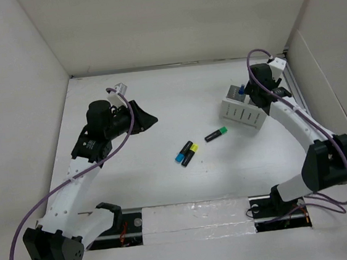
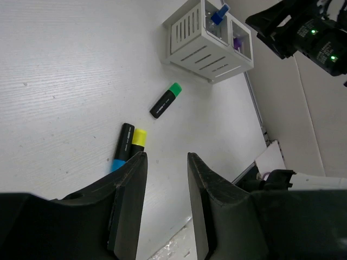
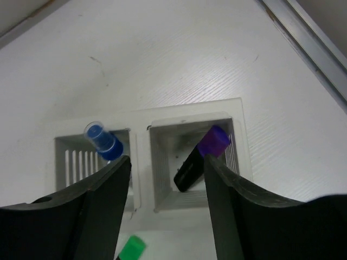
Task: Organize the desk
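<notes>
The desk (image 1: pixel 176 92) fills the floor of the view. At its middle a blue-capped marker (image 1: pixel 183 152) and a yellow-capped marker (image 1: pixel 191 153) lie side by side, with a green-capped marker (image 1: pixel 215 134) just to their right. Far right, the organiser (image 1: pixel 241 111) holds a purple-capped marker (image 3: pixel 200 157) and a blue-tipped item (image 3: pixel 104 142) in separate compartments. The right gripper (image 3: pixel 165 162) hovers over it, jaws apart and empty. The left gripper (image 2: pixel 165 162), at the left, is narrowly parted and also empty.

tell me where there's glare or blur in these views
Top external: sharp, evenly lit, glare only on the glossy strip of the desk. Left wrist: green highlighter crisp, left fingers dark and soft. Right wrist: organiser blurred, right fingers fairly sharp.
</notes>
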You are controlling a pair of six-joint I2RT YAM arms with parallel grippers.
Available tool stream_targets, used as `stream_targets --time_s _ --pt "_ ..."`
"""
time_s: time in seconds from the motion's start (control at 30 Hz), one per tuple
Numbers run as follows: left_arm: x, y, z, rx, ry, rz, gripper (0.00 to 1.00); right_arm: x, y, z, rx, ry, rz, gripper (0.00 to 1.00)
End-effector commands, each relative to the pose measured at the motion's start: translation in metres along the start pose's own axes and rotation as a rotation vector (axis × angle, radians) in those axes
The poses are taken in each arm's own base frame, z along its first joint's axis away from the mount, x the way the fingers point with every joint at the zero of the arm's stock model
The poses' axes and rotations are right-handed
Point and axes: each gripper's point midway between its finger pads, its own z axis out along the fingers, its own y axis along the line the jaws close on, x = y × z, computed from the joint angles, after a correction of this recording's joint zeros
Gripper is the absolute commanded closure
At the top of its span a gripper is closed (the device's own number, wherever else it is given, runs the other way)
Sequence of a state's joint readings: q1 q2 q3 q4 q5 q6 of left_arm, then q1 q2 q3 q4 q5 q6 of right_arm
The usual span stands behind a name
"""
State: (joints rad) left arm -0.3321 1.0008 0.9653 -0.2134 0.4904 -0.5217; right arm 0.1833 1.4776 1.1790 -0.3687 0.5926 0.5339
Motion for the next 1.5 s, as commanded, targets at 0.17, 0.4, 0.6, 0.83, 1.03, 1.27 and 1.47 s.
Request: stream_targets --time_s 0.17,0.4,0.6,0.83,1.03,1.27,1.47 --pt "-0.008 -0.012 0.001 0.053 -0.014 0.023 0.68 0.037 0.049 -0.094 -0.314 0.092 -0.028 1.00" --pt "0.003 -0.006 0.006 0.058 0.006 0.013 0.68 0.151 0.062 -0.129 -0.365 0.313 -0.186 0.76" --pt "0.004 -0.005 0.010 0.069 0.023 0.025 0.69 0.181 0.074 -0.114 -0.311 0.388 -0.204 0.29" --pt "0.001 -0.013 0.010 0.076 0.023 0.065 0.69 0.200 0.075 -0.070 -0.228 0.477 -0.132 0.30" --pt "-0.001 -0.012 0.005 0.056 0.010 0.073 0.69 0.197 0.080 -0.050 -0.224 0.489 -0.082 0.32" --pt "0.000 -0.012 0.003 0.056 0.008 0.075 0.69 0.205 0.095 -0.047 -0.245 0.513 -0.092 0.34" --pt "0.000 -0.013 0.003 0.062 0.007 0.074 0.69 0.215 0.090 -0.043 -0.200 0.526 -0.121 0.36"
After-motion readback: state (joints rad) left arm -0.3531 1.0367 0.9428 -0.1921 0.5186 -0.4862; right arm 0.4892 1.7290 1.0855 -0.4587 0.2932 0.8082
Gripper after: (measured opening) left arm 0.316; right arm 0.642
